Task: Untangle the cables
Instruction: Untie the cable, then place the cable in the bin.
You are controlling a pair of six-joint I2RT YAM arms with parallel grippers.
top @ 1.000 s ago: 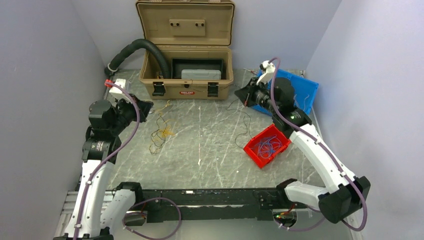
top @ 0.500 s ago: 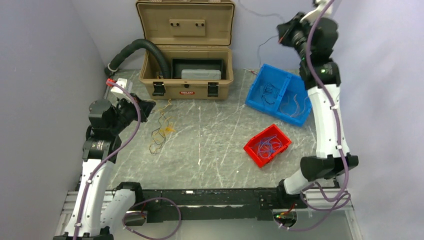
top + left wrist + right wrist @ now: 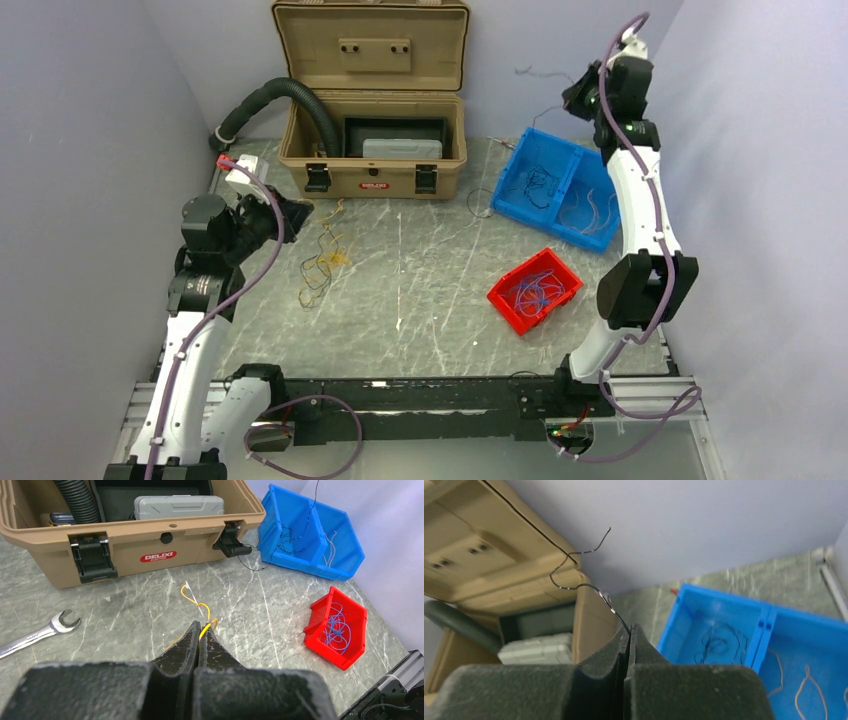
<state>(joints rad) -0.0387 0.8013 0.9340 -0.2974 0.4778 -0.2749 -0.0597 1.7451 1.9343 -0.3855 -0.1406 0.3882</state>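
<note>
- The left hand (image 3: pixel 201 628) is closed, its fingertips pinching a yellow-orange wire (image 3: pixel 196 603). The free end curls up just past the tips, and the rest runs under the fingers and is hidden in the wrist view.
- Just below and ahead of that hand, the top view shows a loose tangle (image 3: pixel 320 268) of yellow and dark cables on the desk (image 3: pixel 420 300) (the strands are too fine to tell how they cross).
- Left of the hand lies a wrench (image 3: pixel 37 634), its handle cut off by the picture's edge.
- Well to the hand's right, a red bin (image 3: pixel 314 616) holds blue wires (image 3: pixel 336 627).
- Beyond the hand stands an open tan case (image 3: pixel 130 547) with a grey box (image 3: pixel 177 505) inside. A black hose (image 3: pixel 75 500) enters the case, and the frame crops the hose's upper part.
- Farther right is a blue bin (image 3: pixel 320 562) with two compartments. Dark wires lie in the one nearer the case and paler ones in the other.
- The right hand (image 3: pixel 630 629) is raised high above the bin's far side, near the back wall. It is closed on a black wire (image 3: pixel 616 613) that kinks upward from the tips.
- In the top view a thin dark line drops from this hand into the blue bin, but it is hard to follow.
</note>
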